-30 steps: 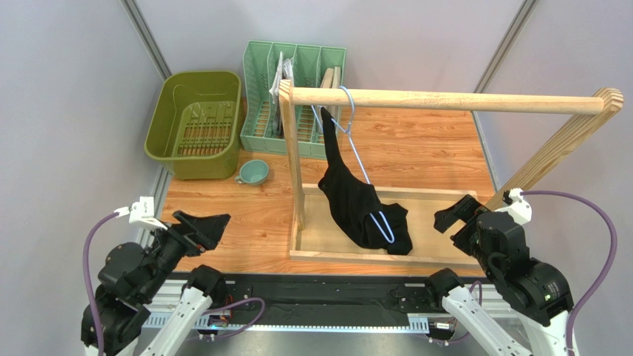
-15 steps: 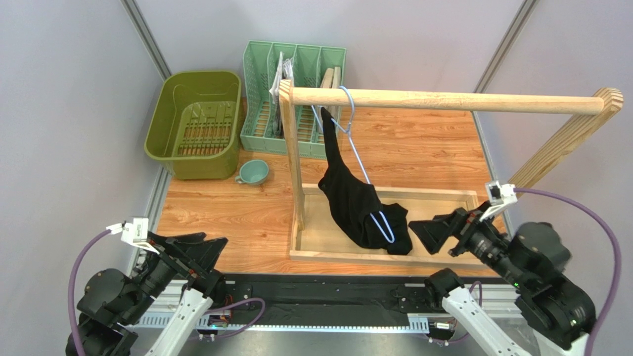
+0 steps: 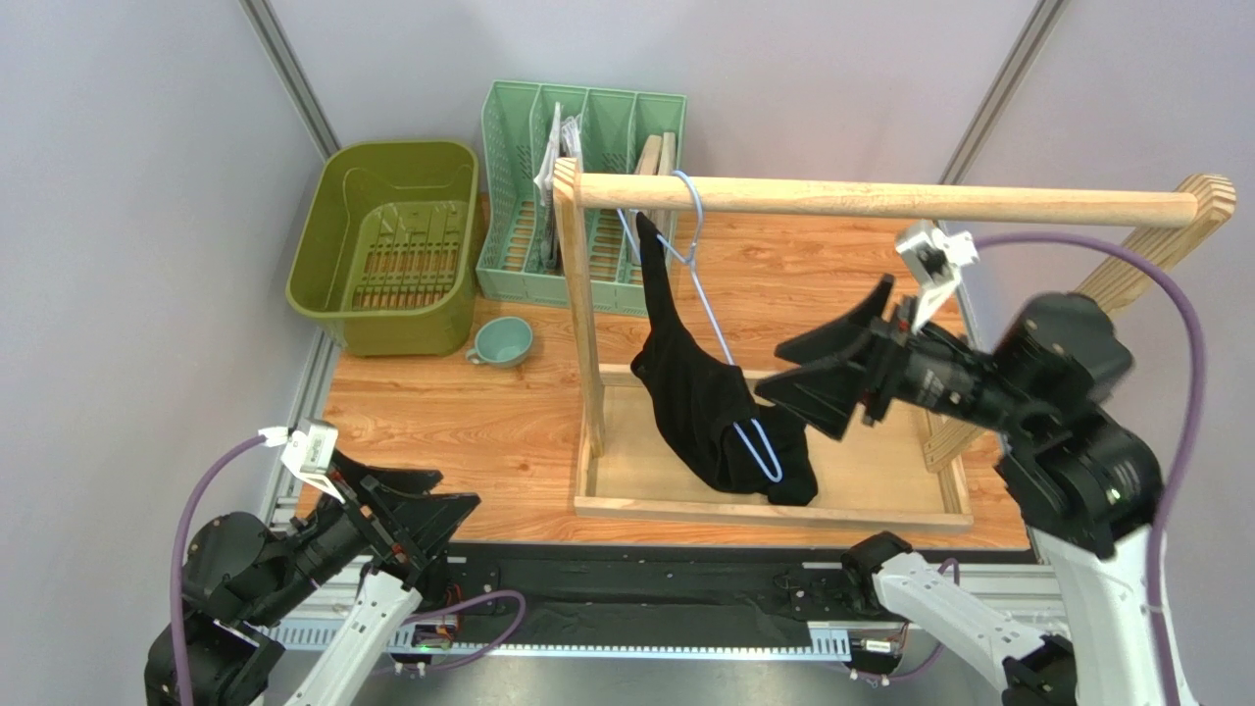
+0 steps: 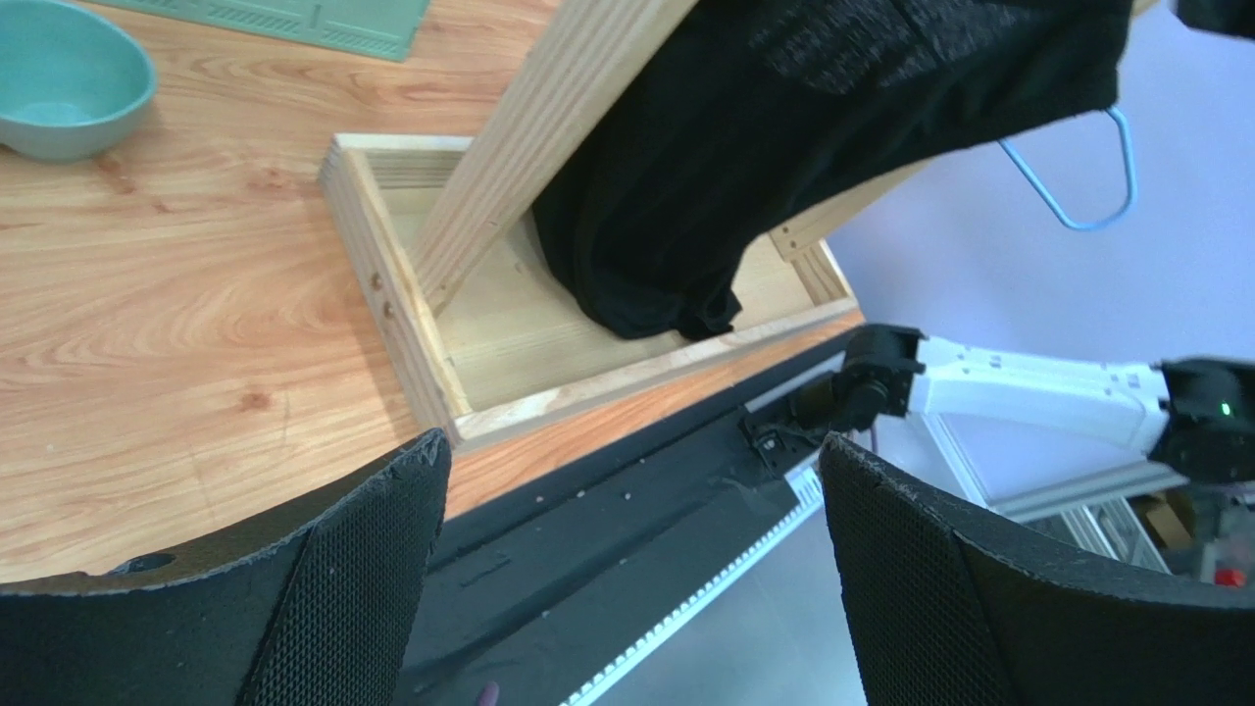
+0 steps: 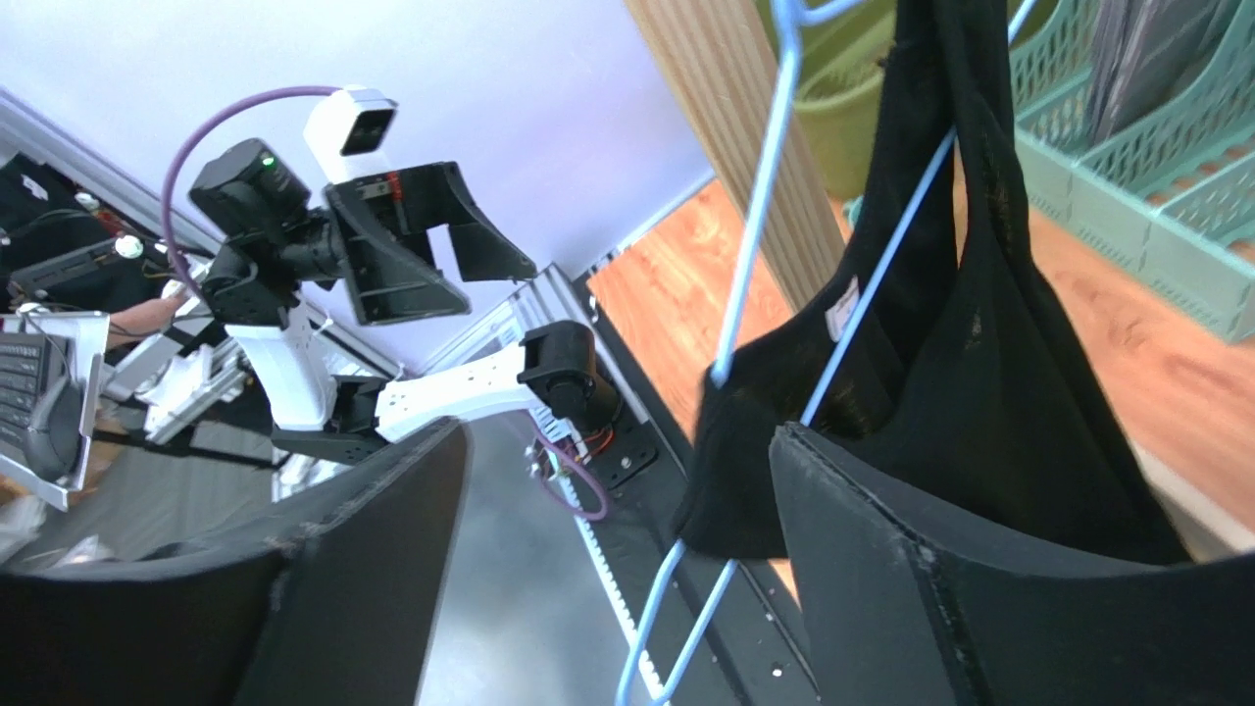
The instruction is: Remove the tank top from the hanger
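Observation:
The black tank top (image 3: 704,397) hangs on the light-blue wire hanger (image 3: 713,327), whose hook sits on the wooden rail (image 3: 884,197). The hanger tilts steeply, its low end (image 3: 762,449) poking out of the fabric. My right gripper (image 3: 803,377) is open, raised just right of the tank top; in the right wrist view the hanger (image 5: 766,221) and tank top (image 5: 958,353) lie close before its fingers. My left gripper (image 3: 427,500) is open and empty at the near left table edge; its view shows the tank top (image 4: 825,133) and hanger end (image 4: 1090,184) far off.
The rail stands on a wooden frame with a tray base (image 3: 766,508) and a left post (image 3: 579,316). An olive basket (image 3: 386,247), a green file rack (image 3: 582,191) and a teal cup (image 3: 503,343) stand at the back left.
My right gripper rose from the table's near right edge and swung left and up to the tank top. My left gripper dropped lower at the near left edge.

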`<state>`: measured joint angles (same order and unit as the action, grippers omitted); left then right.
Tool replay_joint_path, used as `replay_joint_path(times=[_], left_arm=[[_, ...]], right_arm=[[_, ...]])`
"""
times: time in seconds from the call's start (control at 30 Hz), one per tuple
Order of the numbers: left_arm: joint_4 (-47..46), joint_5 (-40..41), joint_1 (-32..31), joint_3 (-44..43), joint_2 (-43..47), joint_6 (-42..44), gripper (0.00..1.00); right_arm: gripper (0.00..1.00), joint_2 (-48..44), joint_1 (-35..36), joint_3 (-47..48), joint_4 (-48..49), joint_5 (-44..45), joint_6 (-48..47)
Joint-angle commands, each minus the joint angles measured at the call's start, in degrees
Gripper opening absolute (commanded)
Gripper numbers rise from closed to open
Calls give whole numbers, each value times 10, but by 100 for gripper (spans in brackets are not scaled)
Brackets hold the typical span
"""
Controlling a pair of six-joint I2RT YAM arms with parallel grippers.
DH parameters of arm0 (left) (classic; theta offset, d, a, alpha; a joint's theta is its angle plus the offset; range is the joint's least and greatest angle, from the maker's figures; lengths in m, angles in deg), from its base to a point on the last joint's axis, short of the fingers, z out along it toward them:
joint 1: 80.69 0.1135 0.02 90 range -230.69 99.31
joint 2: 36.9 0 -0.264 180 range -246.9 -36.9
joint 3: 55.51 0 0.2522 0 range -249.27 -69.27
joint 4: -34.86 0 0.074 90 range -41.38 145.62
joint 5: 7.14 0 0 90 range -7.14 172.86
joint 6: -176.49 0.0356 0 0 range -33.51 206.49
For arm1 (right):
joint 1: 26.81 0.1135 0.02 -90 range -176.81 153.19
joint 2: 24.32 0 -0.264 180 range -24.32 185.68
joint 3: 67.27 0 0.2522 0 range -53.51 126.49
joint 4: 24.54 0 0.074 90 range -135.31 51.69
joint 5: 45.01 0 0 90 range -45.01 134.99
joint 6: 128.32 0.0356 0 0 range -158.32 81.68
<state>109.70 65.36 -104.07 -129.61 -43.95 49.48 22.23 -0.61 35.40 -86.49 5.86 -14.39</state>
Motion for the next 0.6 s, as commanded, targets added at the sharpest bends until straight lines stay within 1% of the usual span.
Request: replay_joint_path(times=[0.0, 0.07, 0.1, 0.17, 0.2, 0.3, 0.37, 0.43, 0.5, 0.53, 0.57], left_arm=[[-28, -57, 0, 3, -11, 8, 98], [-29, -68, 0, 3, -11, 7, 98], [-29, -70, -1, 3, -11, 8, 98], [-29, -76, -1, 3, -11, 8, 98], [-30, -78, 0, 4, -11, 7, 98], [-34, -89, 0, 7, -12, 3, 98], [-44, -101, 0, 7, -12, -2, 98], [-54, -118, 0, 7, -11, -11, 97], [-74, -132, -1, 8, -10, -19, 97], [-80, -143, 0, 7, -12, -27, 97], [-90, -148, -1, 7, -13, -29, 97]], right_arm=[[74, 28, 2, 7, 68, -15, 31], [69, 35, 2, 0, 89, -2, 40], [65, 42, 3, -1, 92, 3, 41], [60, 50, 9, -7, 102, 15, 41], [55, 53, 13, -7, 105, 18, 42], [49, 66, 46, -14, 110, 48, 36], [46, 70, 81, -16, 113, 92, 27], [42, 73, 108, -22, 111, 147, 10], [41, 77, 157, -26, 101, 200, -9], [41, 80, 174, -29, 97, 253, -28], [41, 82, 201, -31, 94, 278, -35]])
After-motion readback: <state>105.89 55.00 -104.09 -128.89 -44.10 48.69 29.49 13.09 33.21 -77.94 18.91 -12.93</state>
